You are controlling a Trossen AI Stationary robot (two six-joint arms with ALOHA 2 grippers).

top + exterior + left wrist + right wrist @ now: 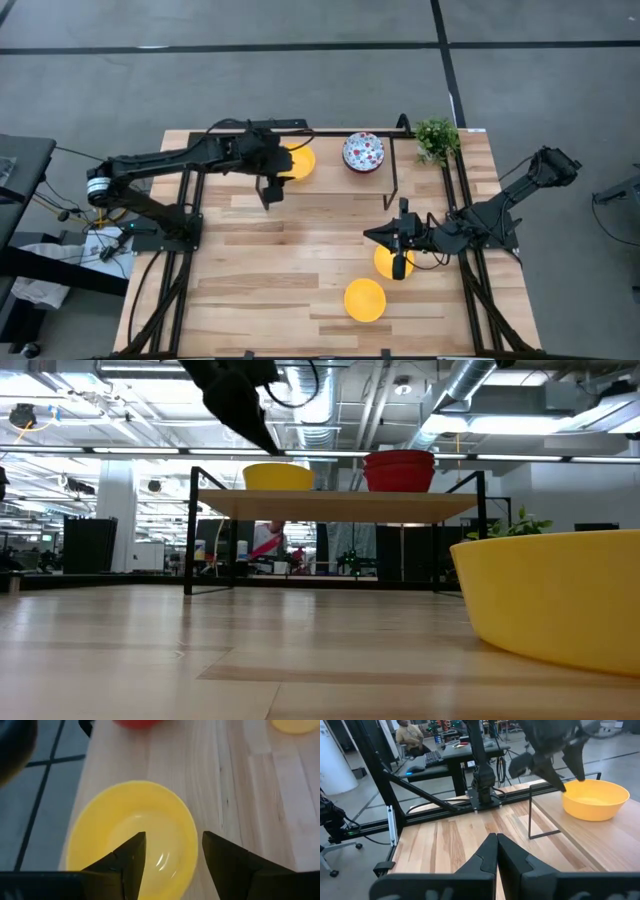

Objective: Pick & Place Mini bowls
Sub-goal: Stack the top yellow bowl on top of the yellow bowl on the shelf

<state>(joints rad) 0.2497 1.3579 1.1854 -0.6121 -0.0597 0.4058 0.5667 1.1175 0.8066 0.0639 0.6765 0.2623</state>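
Left tool [271, 196] stood with its jaws part open and empty, just above a yellow bowl [297, 162] that sat on the raised shelf [395, 150] along the counter's [250, 290] far edge. We judged this bowl as placed, since the left wrist view showed it resting free on the shelf board between the spread fingers [127, 860]. Beside it on the same shelf sat a floral bowl [363, 152]; in the low view it appeared as a red stack, and we could not tell how many bowls it held. Right tool [399, 268] was fully closed and held nothing, hovering over a second yellow bowl [388, 262] near the counter's right edge. A third yellow bowl [365, 300] lay near the front edge. We judged both as still to be moved.
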